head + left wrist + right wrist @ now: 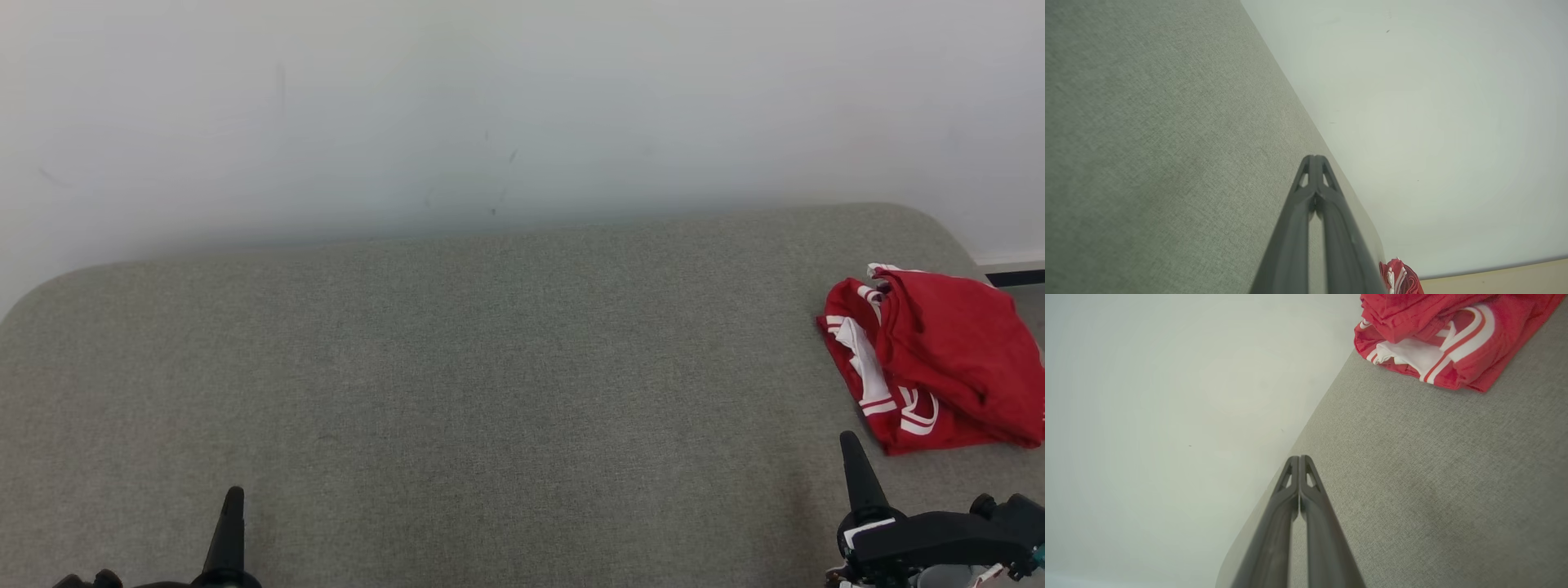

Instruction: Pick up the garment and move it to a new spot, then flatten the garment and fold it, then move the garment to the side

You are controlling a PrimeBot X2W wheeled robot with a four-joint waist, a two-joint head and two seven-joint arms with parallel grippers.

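- Red-and-white garment (947,351) lies bunched at the fabric-covered table's (490,367) right edge.
- Left end effector (233,496): closed, empty.
- Right end effector (849,441): closed, empty, near garment.

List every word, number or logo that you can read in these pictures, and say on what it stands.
No text can be read.
Garment: white stripes and a curved white print, crumpled and partly hidden; no letters can be made out.
Grey surface: no text.
Wall: a few small dark marks, no text.
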